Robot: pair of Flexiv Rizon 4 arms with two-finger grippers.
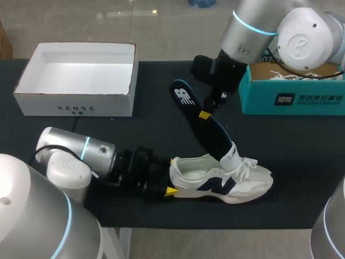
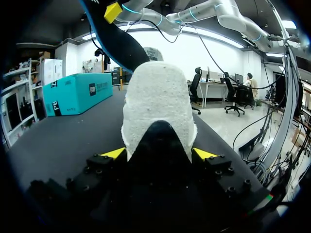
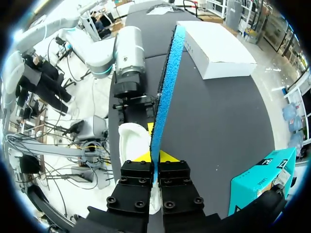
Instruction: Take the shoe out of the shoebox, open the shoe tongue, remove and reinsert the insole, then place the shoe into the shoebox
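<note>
right gripper (image 1: pixel 206 112) pinching insole (image 1: pixel 214 137) mid-length | insole axis 11-to-5 o'clock, lower end inside shoe (image 1: pixel 226 181) on table | left gripper (image 1: pixel 172 176) clamping shoe heel, toe toward 3 o'clock

log | I see black table (image 1: pixel 156 124) under everything | teal box (image 1: pixel 302 100) on table's far right part, top open | white (image 1: pixel 277 75) shoelaces showing inside

On the black table (image 1: pixel 145 127) the left gripper (image 1: pixel 172 176) clasps the heel of the white shoe (image 1: pixel 229 182) lying on its sole. The right gripper (image 1: pixel 205 111) pinches the dark insole (image 1: pixel 216 136), which slants up out of the shoe's opening. The white shoebox (image 1: pixel 75 103) sits open, well apart, and a teal box (image 1: pixel 294 100) stands at the far right.
</note>
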